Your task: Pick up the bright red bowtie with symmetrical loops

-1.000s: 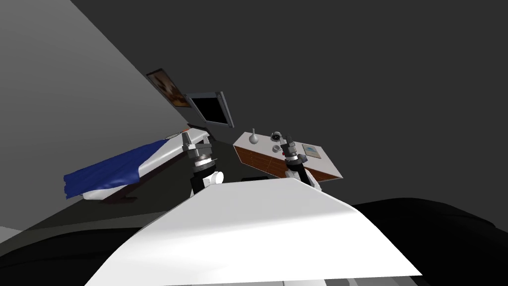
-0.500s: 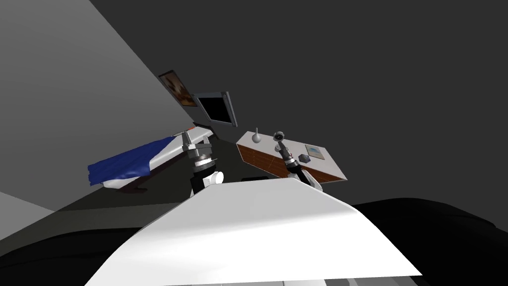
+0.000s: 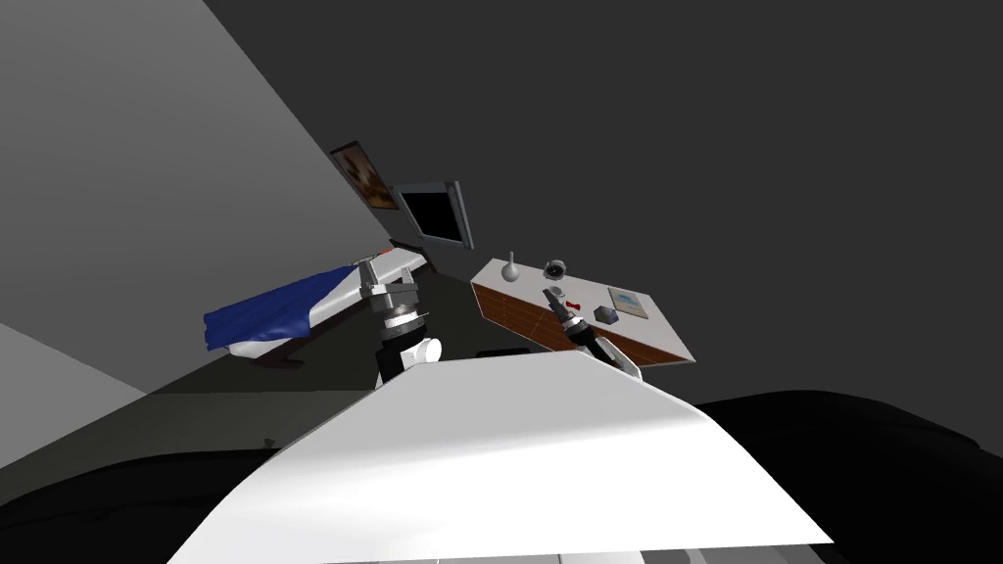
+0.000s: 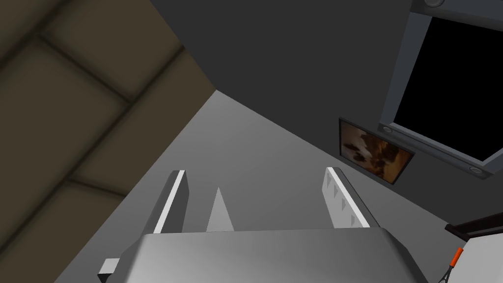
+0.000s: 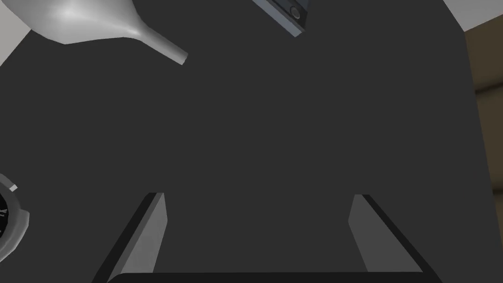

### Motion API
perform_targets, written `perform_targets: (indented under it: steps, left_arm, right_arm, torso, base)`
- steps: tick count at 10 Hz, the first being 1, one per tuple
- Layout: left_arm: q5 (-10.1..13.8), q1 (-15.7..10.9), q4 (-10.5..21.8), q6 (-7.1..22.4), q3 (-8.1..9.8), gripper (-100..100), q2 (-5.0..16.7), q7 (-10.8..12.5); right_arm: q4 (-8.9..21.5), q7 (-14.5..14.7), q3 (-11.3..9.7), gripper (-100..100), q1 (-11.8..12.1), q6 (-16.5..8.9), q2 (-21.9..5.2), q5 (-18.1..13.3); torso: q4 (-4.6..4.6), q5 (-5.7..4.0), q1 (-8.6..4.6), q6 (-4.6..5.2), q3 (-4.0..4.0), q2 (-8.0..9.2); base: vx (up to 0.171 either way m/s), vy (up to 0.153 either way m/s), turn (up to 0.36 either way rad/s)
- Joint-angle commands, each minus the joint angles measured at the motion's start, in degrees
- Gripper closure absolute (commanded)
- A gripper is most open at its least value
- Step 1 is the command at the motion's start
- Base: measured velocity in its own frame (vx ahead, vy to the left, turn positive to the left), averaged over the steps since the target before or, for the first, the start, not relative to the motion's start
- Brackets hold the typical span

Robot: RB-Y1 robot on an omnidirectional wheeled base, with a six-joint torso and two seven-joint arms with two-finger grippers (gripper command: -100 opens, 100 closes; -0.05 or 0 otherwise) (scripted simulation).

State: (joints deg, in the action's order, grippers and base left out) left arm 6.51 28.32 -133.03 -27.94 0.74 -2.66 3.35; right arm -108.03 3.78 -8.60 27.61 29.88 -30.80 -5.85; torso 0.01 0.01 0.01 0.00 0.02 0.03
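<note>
The red bowtie (image 3: 573, 307) lies small on the white top of a brown-fronted dresser (image 3: 646, 328). My right gripper (image 3: 551, 298) hangs over the dresser's front edge just left of the bowtie, apart from it. Its fingers stand open (image 5: 260, 231) with nothing between them, pointing toward the dark wall past a grey vase (image 5: 88, 19) and a round clock (image 5: 7, 216). My left gripper (image 3: 371, 266) is raised in front of the bed's far end, open and empty (image 4: 253, 201).
On the dresser top stand the vase (image 3: 509, 269), the clock (image 3: 555, 266), a small cup (image 3: 555, 292), a dark grey block (image 3: 604, 314) and a flat picture (image 3: 628, 302). A bed with a blue cover (image 3: 284, 308) lies to the left, with dark floor between it and the dresser.
My view has swung, so everything slid right. My right hand has dropped lower and turned, and the red bowtie now shows beside it. The left arm holds still.
</note>
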Motion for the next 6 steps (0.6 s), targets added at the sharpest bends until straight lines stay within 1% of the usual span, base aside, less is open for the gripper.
perform_targets:
  steps: [1,2,3,4,5,6]
  left_arm:
    - [0.0,0.0,0.0,0.0,0.0,0,0.0,0.0]
    - [0.0,0.0,0.0,0.0,0.0,0,0.0,0.0]
    - [0.0,0.01,0.0,0.0,0.0,0,0.0,0.0]
    - [0.0,0.0,0.0,0.0,0.0,0,0.0,0.0]
    - [0.0,0.0,0.0,0.0,0.0,0,0.0,0.0]
    - [0.0,0.0,0.0,0.0,0.0,0,0.0,0.0]
  right_arm:
    - [2.86,0.1,-0.17,-100,-0.28,0.49,-1.41,-0.45]
    - [3.14,0.1,-0.17,-100,-0.28,0.49,-1.41,-0.45]
    - [5.26,0.7,-1.06,-100,-0.49,0.49,-3.67,-1.75]
    - [6.16,0.7,-1.06,-100,-0.49,0.49,-3.67,-1.75]
    - [8.09,1.37,-2.02,-100,-0.69,0.51,-5.88,-3.11]
    - [9.16,1.37,-2.02,-100,-0.69,0.51,-5.88,-3.11]
  torso:
    - [0.0,0.0,0.0,0.0,0.0,0.0]
    - [0.0,0.0,-0.01,0.02,0.0,0.0]
    - [0.0,-0.01,-0.03,0.02,-0.01,-0.01]
    - [0.0,0.0,-0.02,0.0,-0.01,-0.02]
    - [0.0,-0.01,-0.02,0.02,-0.01,-0.02]
    - [-0.01,0.0,-0.02,0.0,-0.02,-0.04]
  base:
    - [-0.006,0.011,0.061]
    - [0.0,0.0,0.0]
    - [-0.003,0.011,0.106]
    - [-0.001,0.007,0.067]
    - [0.002,0.012,0.116]
    - [0.003,0.007,0.059]
